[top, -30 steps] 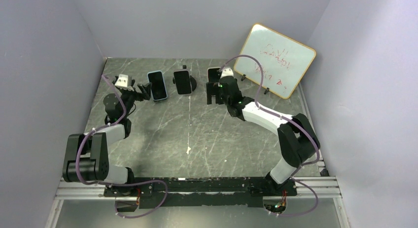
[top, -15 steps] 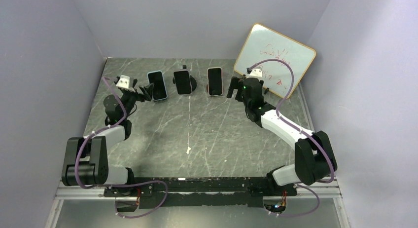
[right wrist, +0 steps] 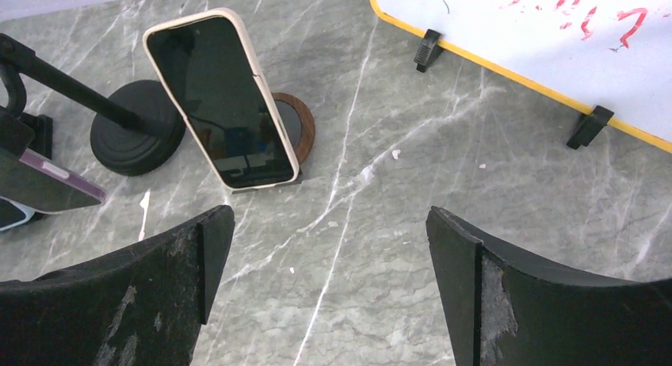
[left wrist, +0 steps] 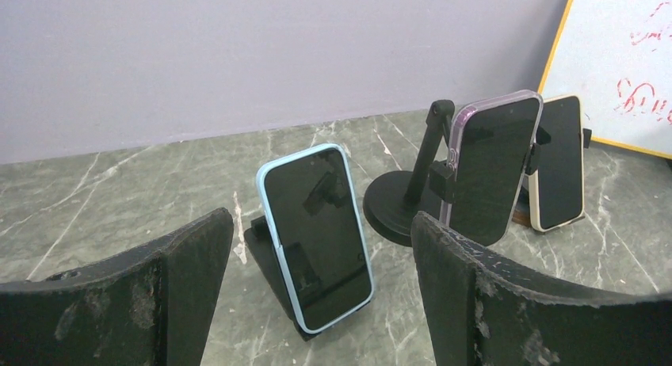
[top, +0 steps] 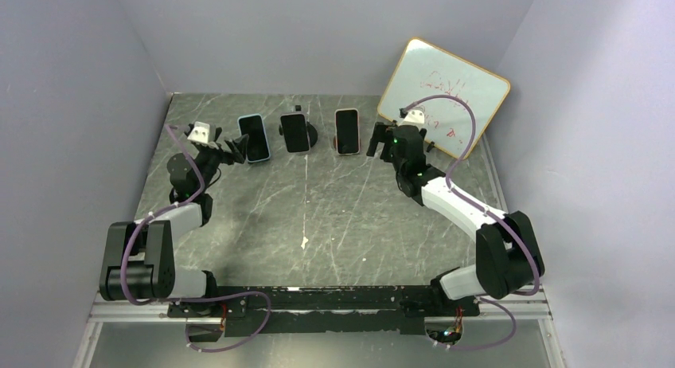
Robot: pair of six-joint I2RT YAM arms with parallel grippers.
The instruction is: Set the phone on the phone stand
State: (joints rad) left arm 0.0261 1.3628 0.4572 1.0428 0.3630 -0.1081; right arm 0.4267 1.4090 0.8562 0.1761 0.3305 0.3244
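Three phones stand on stands at the back of the table. A blue-edged phone point(top: 255, 137) point(left wrist: 317, 235) leans on a low black stand point(left wrist: 265, 255). A clear-cased phone point(top: 295, 132) point(left wrist: 491, 164) is clamped on a black arm stand with a round base point(left wrist: 396, 207). A cream-cased phone point(top: 346, 131) point(right wrist: 218, 97) leans on a round brown stand point(right wrist: 293, 128). My left gripper point(top: 232, 147) point(left wrist: 321, 303) is open and empty, just left of the blue-edged phone. My right gripper point(top: 378, 140) point(right wrist: 329, 287) is open and empty, right of the cream phone.
A whiteboard point(top: 442, 97) point(right wrist: 555, 41) with a yellow frame and red writing leans against the back right wall on black feet point(right wrist: 588, 127). Grey walls close in the table on the left, back and right.
My right gripper has swung right from in front of the cream phone and stands open beside it; the phone now shows on its stand. The left arm has barely moved.
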